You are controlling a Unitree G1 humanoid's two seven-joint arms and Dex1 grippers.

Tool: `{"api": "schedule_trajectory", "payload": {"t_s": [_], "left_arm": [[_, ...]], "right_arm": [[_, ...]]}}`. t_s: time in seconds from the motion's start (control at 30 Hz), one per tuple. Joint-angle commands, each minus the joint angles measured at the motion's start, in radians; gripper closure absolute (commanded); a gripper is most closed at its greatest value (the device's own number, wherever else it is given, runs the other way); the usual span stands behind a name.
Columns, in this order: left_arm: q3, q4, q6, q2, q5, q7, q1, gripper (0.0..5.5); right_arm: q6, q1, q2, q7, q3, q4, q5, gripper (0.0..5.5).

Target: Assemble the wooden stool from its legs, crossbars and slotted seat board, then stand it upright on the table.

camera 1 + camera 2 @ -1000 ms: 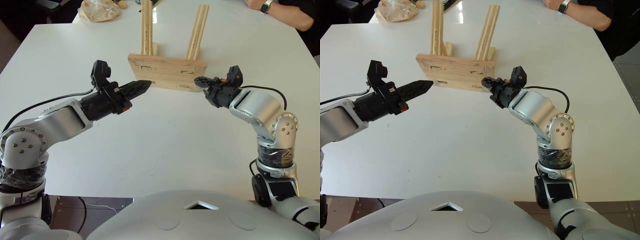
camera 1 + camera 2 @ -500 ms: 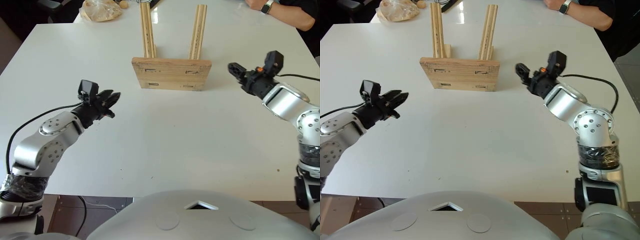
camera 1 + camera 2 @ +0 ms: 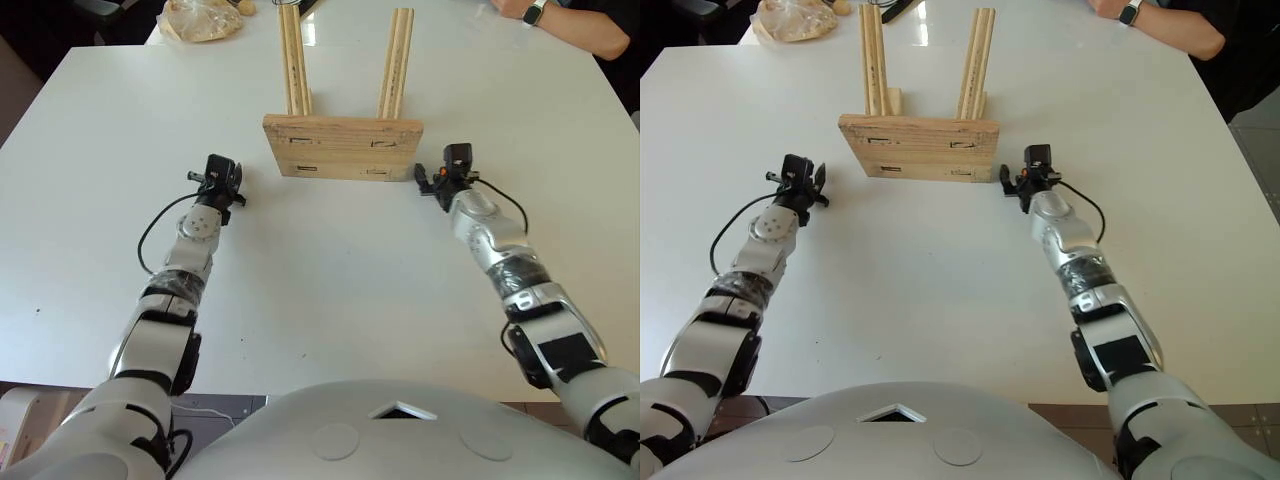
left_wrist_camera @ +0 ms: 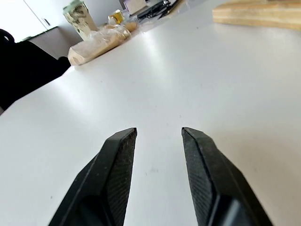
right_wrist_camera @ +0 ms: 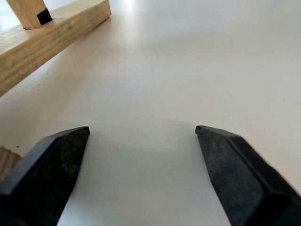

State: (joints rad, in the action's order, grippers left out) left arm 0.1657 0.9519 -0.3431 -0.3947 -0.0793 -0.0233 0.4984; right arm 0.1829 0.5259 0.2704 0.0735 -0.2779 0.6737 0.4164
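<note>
The stool (image 3: 343, 140) sits on the far half of the table (image 3: 320, 300), midway between our two arms. Its board (image 3: 343, 148) shows us the slotted face, with small dark slots near each corner. The legs (image 3: 292, 55) run away from us off the board's far edge in two pairs, one pair on the left and one (image 3: 394, 62) on the right. We cannot tell from here whether the board stands on its edge or lies flat.

Our left gripper (image 3: 222, 186) is low over the table, to the left of the board and clear of it. In its wrist view the fingers (image 4: 117, 165) stand a narrow gap apart with bare table between them, holding nothing, and the board's edge shows in the far corner.

Our right gripper (image 3: 430, 182) is just beside the board's near right corner. We see no contact with the wood. Its wrist view shows the fingers (image 5: 51, 155) spread wide over bare table, holding nothing. The board's edge (image 5: 51, 37) runs close by one finger there, with a squared wooden piece (image 5: 29, 12) rising from the leg beyond it.

Both arms reach forward, stretched out long across the table.

A bag (image 3: 200, 18) lies at the table's far left corner, well apart from the stool.
</note>
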Motion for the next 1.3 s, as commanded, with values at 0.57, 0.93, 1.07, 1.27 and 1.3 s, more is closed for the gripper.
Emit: {"api": "schedule_trajectory", "payload": {"t_s": [0.57,0.93,1.07,1.27,1.3], "left_arm": [[-0.089,-1.069,0.319,0.011,-0.168,-0.222,-0.466,3.73],[-0.16,-1.324,0.493,-0.014,-0.22,-0.219,-0.598,3.73],[-0.162,-1.139,0.408,-0.025,-0.1,-0.223,-0.584,3.73],[-0.165,-0.863,0.263,0.027,0.039,-0.152,-0.534,4.4],[-0.156,-0.832,0.246,0.042,0.057,-0.139,-0.518,4.58]], "right_arm": [[0.282,-0.344,0.085,-0.103,0.095,-0.85,-0.229,1.3],[0.416,-0.367,0.135,-0.152,0.231,-1.116,-0.194,1.3],[0.326,-0.422,0.114,-0.116,0.225,-0.974,-0.294,1.3],[0.174,-0.404,0.068,-0.088,0.26,-0.778,-0.353,1.78],[0.15,-0.393,0.061,-0.087,0.256,-0.744,-0.362,1.96]]}}
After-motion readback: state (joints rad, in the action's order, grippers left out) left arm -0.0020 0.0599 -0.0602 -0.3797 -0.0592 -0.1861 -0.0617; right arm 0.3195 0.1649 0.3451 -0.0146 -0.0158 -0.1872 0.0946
